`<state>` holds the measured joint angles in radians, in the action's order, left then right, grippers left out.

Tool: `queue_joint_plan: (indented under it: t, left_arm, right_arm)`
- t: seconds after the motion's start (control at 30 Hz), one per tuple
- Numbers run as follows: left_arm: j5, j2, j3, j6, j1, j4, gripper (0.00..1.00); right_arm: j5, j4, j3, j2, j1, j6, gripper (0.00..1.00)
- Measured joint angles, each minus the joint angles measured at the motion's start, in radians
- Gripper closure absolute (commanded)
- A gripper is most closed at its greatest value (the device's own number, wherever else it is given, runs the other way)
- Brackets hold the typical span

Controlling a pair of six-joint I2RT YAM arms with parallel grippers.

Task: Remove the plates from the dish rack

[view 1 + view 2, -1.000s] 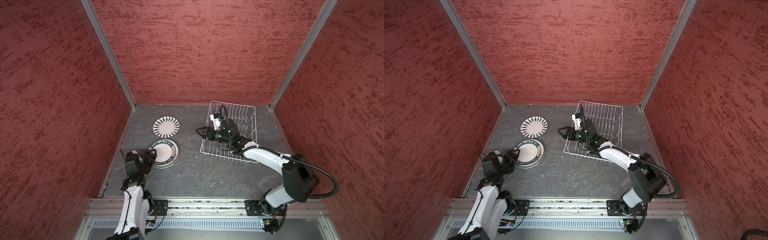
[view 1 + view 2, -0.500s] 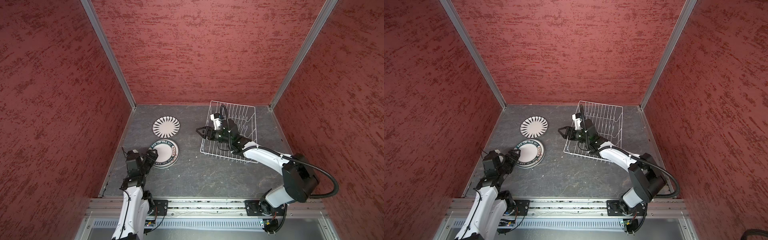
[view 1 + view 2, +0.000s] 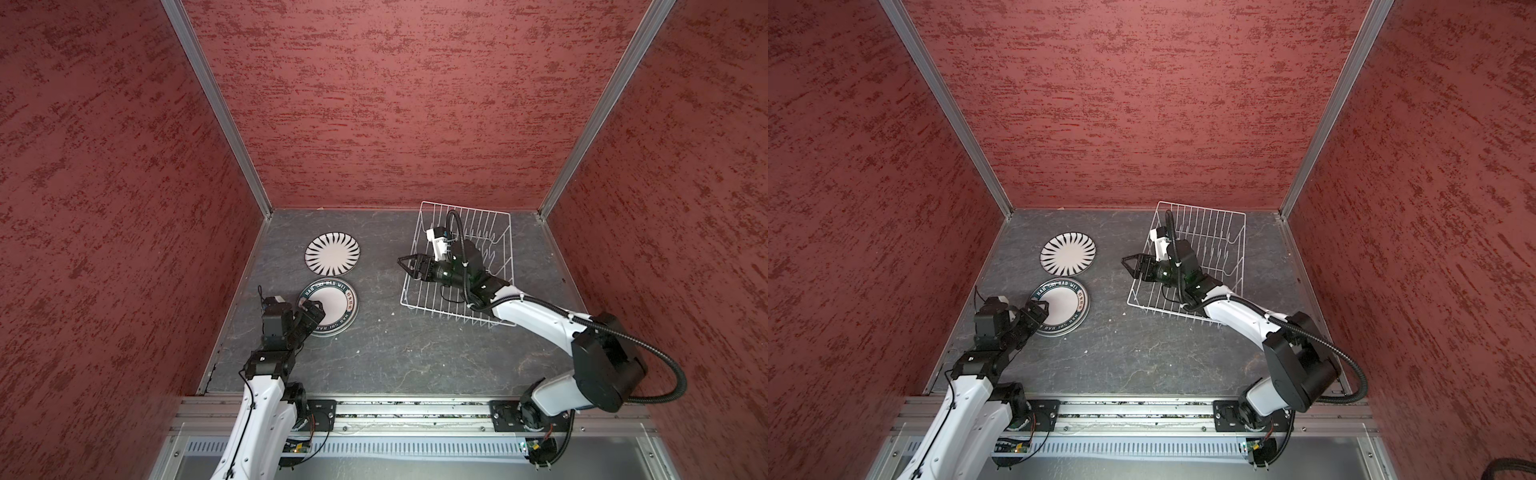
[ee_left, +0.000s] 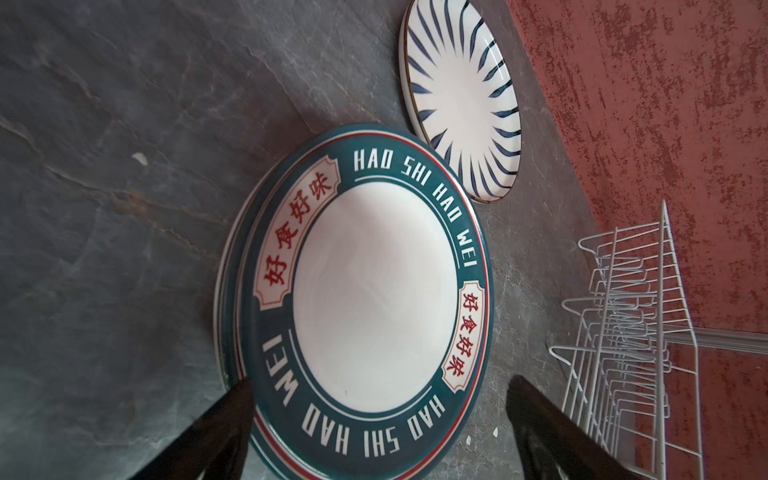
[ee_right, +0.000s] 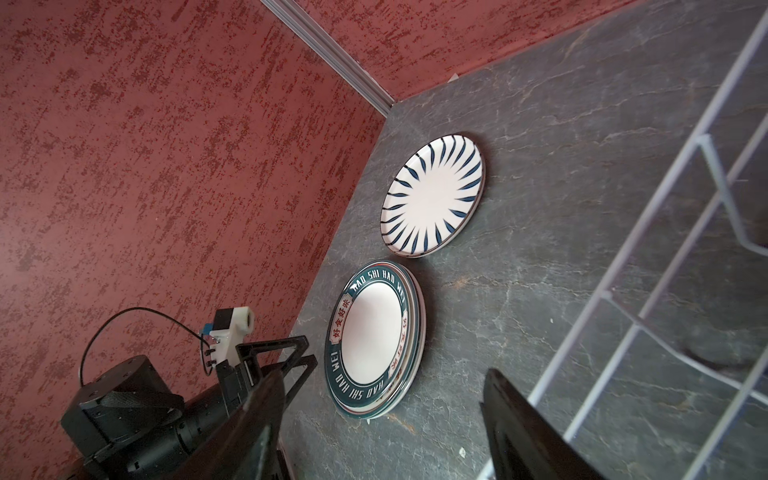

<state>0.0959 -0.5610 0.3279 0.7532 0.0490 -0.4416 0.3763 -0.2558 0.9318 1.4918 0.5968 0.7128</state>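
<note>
Unloading looks finished: the dish rack (image 3: 436,311) lies empty under the right pincer (image 3: 409,266), which is spread and holding nothing. The left pincer (image 3: 309,318), also spread, hovers at the near rim of the lettered plate stack (image 3: 332,305) on the desk, with the striped plate (image 3: 332,253) just beyond. Next, both arms need only pull back clear.

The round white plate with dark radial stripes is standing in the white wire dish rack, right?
Not quite: the striped plate lies flat on the grey table, left of the dish rack, not in it. Both top views show this.
</note>
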Motion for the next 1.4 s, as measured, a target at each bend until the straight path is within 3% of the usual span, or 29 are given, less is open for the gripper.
queue_joint_plan:
  t: [0.07, 0.17, 0.27, 0.47, 0.57, 0.67, 0.8, 1.0, 1.17, 1.4]
  left_arm:
    - [-0.013, 0.021, 0.006, -0.018, 0.0, -0.014, 0.0]
    - [-0.019, 0.033, 0.019, -0.062, -0.001, -0.018, 0.01]
    - [-0.01, 0.034, 0.034, -0.112, -0.003, -0.005, 0.01]
    - [0.015, 0.007, 0.033, -0.182, -0.004, 0.138, 0.01]
    - [0.019, -0.049, 0.046, -0.22, -0.005, 0.23, 0.01]
    - [0.023, -0.132, 0.084, -0.283, -0.006, 0.319, 0.01]
    - [0.035, -0.201, 0.083, -0.379, -0.013, 0.481, 0.01]
    - [0.041, -0.217, 0.02, -0.482, -0.031, 0.685, 0.01]
    - [0.02, -0.219, 0.005, -0.545, -0.032, 0.745, 0.01]
    - [-0.095, -0.185, -0.059, -0.598, -0.033, 0.831, 0.01]
  right_arm:
    - [0.002, 0.006, -0.002, -0.002, -0.007, -0.003, 0.24]
    - [0.003, 0.014, -0.002, -0.005, -0.021, -0.007, 0.21]
    - [0.0, 0.032, -0.002, -0.01, -0.044, -0.019, 0.01]
    - [-0.057, 0.134, 0.0, -0.109, -0.139, -0.057, 0.01]
    - [-0.15, 0.233, 0.036, -0.15, -0.193, -0.106, 0.01]
    - [-0.338, 0.257, 0.01, -0.207, -0.22, -0.175, 0.01]
    - [-0.583, 0.19, -0.162, -0.334, -0.257, -0.308, 0.01]
    - [-0.795, -0.051, -0.428, -0.391, -0.329, -0.533, 0.01]
    - [-0.856, -0.269, -0.549, -0.324, -0.402, -0.626, 0.01]
    - [-0.845, -0.544, -0.632, -0.185, -0.497, -0.656, 0.01]
